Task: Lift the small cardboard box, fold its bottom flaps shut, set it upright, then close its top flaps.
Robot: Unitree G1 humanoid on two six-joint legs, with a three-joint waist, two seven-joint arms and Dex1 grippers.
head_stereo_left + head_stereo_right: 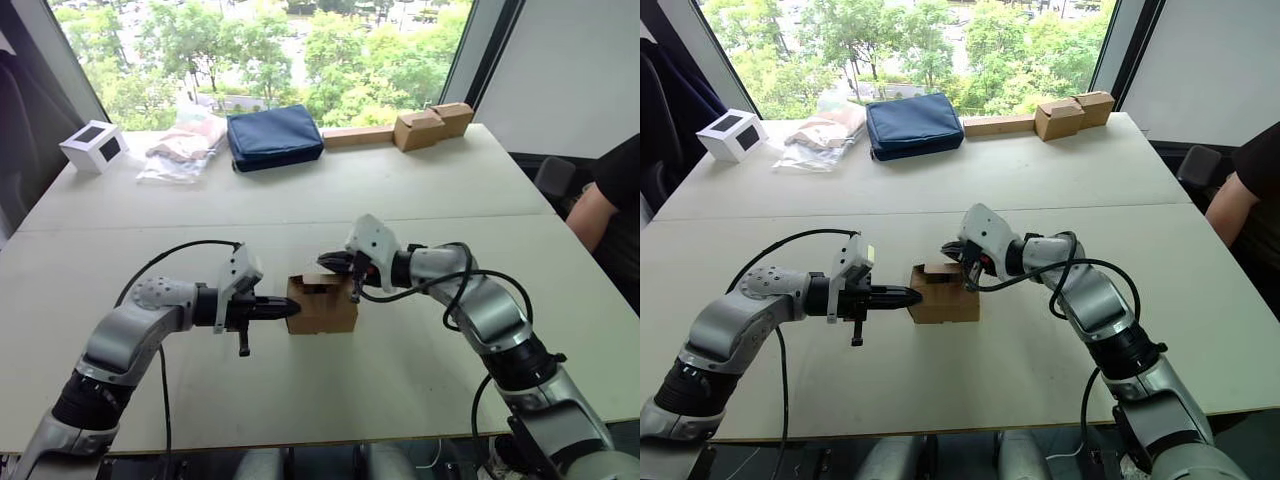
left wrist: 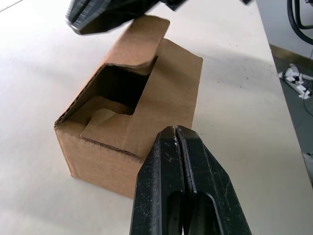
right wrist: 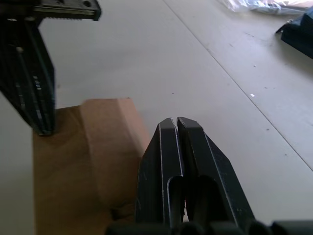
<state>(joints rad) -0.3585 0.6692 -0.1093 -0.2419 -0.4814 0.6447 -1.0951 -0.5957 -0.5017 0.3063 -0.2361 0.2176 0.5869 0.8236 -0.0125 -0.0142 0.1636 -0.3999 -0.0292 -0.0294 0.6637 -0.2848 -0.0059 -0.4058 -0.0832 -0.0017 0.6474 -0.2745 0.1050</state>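
Late in the task by the look of it: small cardboard box (image 1: 322, 305) upright on the counter (image 1: 400, 380), top flaps (image 2: 142, 46) partly folded, left tool (image 1: 292, 309) and right tool (image 1: 330, 262) both pinched together, empty.

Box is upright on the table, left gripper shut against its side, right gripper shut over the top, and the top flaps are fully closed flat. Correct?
Not quite: the top flaps are not fully closed. The left wrist view shows one flap raised and a dark gap into the small cardboard box. The rest holds: the box stands upright on the table, the left gripper is shut against its side, and the right gripper is shut over the top.
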